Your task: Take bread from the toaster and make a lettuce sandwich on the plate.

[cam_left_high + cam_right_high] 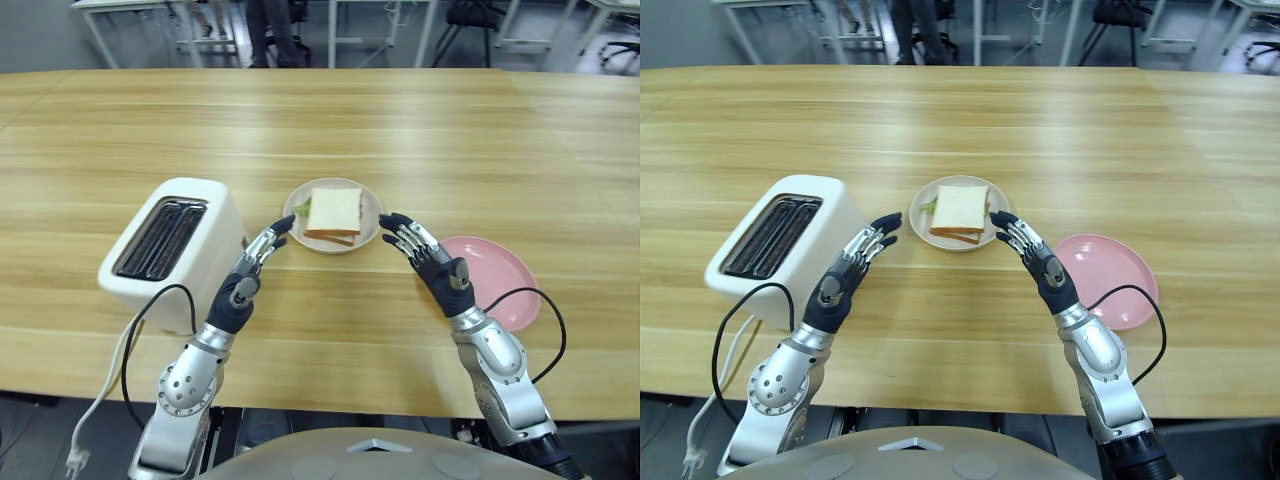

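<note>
Left hand [255, 265] and right hand [425, 255] sat either side of the plate [370, 226], fingers stretched out, holding nothing. Sandwich [333, 213] (lettuce [301, 209] poking out) was on it, toaster [175, 250] slots empty. Imo: back off straight w/o nudging the rim.

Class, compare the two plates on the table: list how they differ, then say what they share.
The cream plate holds a sandwich with lettuce peeking out; the pink plate holds nothing. The cream plate sits between the left hand and right hand; the pink plate lies off to the right, beyond the right hand. Both are round and rest flat on the table.
</note>
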